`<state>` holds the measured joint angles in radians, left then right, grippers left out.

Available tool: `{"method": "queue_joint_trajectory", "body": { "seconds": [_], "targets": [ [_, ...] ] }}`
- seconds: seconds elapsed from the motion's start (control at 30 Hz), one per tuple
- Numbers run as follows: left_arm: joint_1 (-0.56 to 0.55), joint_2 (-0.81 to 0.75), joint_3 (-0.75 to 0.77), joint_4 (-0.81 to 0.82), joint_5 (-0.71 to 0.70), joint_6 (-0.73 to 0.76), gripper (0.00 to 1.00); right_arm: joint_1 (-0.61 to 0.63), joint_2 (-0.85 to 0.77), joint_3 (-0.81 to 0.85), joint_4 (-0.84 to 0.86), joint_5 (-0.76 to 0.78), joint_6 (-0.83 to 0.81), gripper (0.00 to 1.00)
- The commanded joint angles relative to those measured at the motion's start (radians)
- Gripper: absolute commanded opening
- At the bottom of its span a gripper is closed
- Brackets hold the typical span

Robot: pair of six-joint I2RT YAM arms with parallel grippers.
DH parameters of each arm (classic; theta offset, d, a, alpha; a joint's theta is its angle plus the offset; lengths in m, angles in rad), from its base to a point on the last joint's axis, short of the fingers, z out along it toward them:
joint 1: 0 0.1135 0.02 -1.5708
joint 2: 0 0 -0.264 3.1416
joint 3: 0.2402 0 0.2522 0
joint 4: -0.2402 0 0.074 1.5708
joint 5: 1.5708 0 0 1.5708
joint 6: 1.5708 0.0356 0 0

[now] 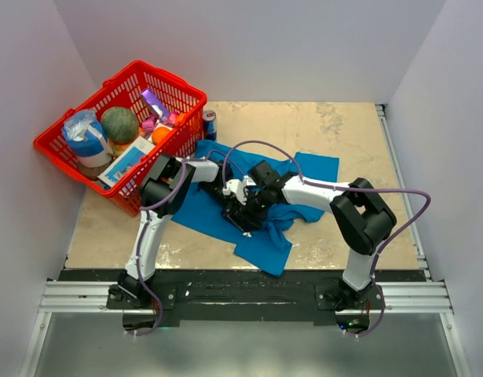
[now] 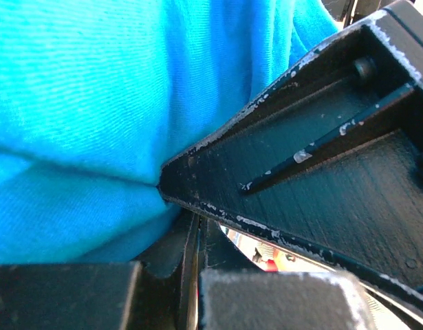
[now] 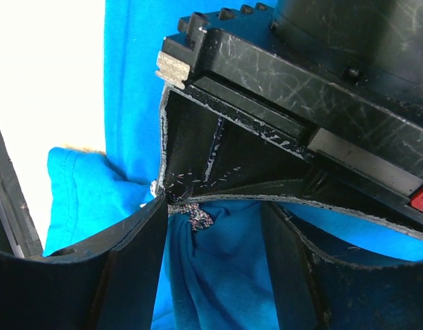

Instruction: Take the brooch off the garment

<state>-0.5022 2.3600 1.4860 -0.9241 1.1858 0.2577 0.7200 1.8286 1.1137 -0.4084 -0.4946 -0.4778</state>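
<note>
The garment (image 1: 316,169), a bright blue T-shirt, lies bunched on the table. The two grippers meet over its middle. My left gripper (image 1: 235,206) is shut, and its tips (image 3: 168,199) pinch the cloth right at the brooch. The brooch (image 3: 195,217) is a tiny sparkly cluster on a fold of the cloth (image 3: 225,275). My right gripper (image 1: 249,214) is open and straddles that fold (image 3: 218,230), its left finger (image 3: 128,261) beside the brooch. In the left wrist view the left gripper (image 2: 194,227) shows closed jaws against blue cloth (image 2: 94,103), partly hidden by the right gripper's finger (image 2: 300,158). The brooch is hidden there.
A red basket (image 1: 68,145) holding a melon, packets and a box stands at the table's back left. A can (image 1: 210,124) stands beside it. Grey walls close in the table (image 1: 343,133) on three sides.
</note>
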Motion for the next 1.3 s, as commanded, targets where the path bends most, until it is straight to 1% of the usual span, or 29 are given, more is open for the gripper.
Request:
{"method": "queue_joint_trajectory", "body": {
  "seconds": [0.0,0.13,0.17,0.3,0.37,0.4,0.57,0.63,0.67,0.7,0.73,0.77,0.83,0.87,0.93,1.03,1.07,1.17,1.27],
  "targets": [
    [0.027,0.062,0.007,0.056,-0.129,0.003,0.0,0.016,0.051,-0.021,-0.041,0.094,-0.07,0.58],
    [0.027,0.064,0.007,0.054,-0.132,0.006,0.0,0.019,0.043,-0.048,-0.015,0.177,-0.09,0.56],
    [0.027,0.064,0.005,0.054,-0.132,0.005,0.0,0.021,0.038,-0.052,0.002,0.223,-0.088,0.56],
    [0.027,0.059,0.005,0.057,-0.135,0.0,0.0,0.024,0.0,-0.106,0.066,0.322,-0.076,0.55],
    [0.027,0.059,0.005,0.059,-0.137,0.003,0.0,0.025,-0.02,-0.126,0.091,0.332,-0.076,0.56],
    [0.027,0.058,0.003,0.056,-0.14,0.005,0.0,0.022,-0.035,-0.133,0.091,0.288,-0.064,0.56],
    [0.028,0.056,0.007,0.051,-0.14,0.011,0.0,-0.019,-0.071,-0.098,0.07,0.188,-0.016,0.56],
    [0.028,0.056,0.007,0.048,-0.138,0.018,0.0,-0.057,-0.084,-0.04,0.054,0.148,0.002,0.57],
    [0.028,0.055,0.008,0.045,-0.137,0.021,0.0,-0.079,-0.091,-0.011,0.039,0.119,0.039,0.57],
    [0.028,0.053,0.008,0.039,-0.135,0.026,0.0,-0.135,-0.092,0.058,0.022,0.064,0.059,0.57],
    [0.028,0.053,0.008,0.036,-0.134,0.034,0.0,-0.161,-0.088,0.095,-0.016,-0.018,0.077,0.58],
    [0.028,0.051,0.008,0.033,-0.134,0.035,0.0,-0.192,-0.088,0.153,-0.033,-0.051,0.108,0.58],
    [0.028,0.05,0.01,0.028,-0.132,0.043,0.0,-0.2,-0.091,0.192,-0.093,-0.088,0.104,0.58],
    [0.028,0.047,0.013,0.028,-0.137,0.043,0.0,-0.198,-0.095,0.205,-0.111,-0.12,0.076,0.58],
    [0.028,0.038,0.022,0.031,-0.141,0.032,0.0,-0.2,-0.11,0.196,-0.163,-0.139,0.042,0.58],
    [0.028,0.018,0.033,0.041,-0.153,0.014,0.0,-0.2,-0.159,0.12,-0.178,-0.134,-0.016,0.58],
    [0.028,0.007,0.037,0.039,-0.163,0.009,0.0,-0.198,-0.182,0.059,-0.167,-0.119,-0.048,0.59],
    [0.028,-0.019,0.037,0.042,-0.179,0.0,0.0,-0.197,-0.262,-0.049,-0.106,-0.095,-0.094,0.61],
    [0.028,-0.033,0.037,0.033,-0.195,0.003,0.0,-0.191,-0.298,-0.098,-0.087,-0.09,-0.148,0.63]
  ]
}}
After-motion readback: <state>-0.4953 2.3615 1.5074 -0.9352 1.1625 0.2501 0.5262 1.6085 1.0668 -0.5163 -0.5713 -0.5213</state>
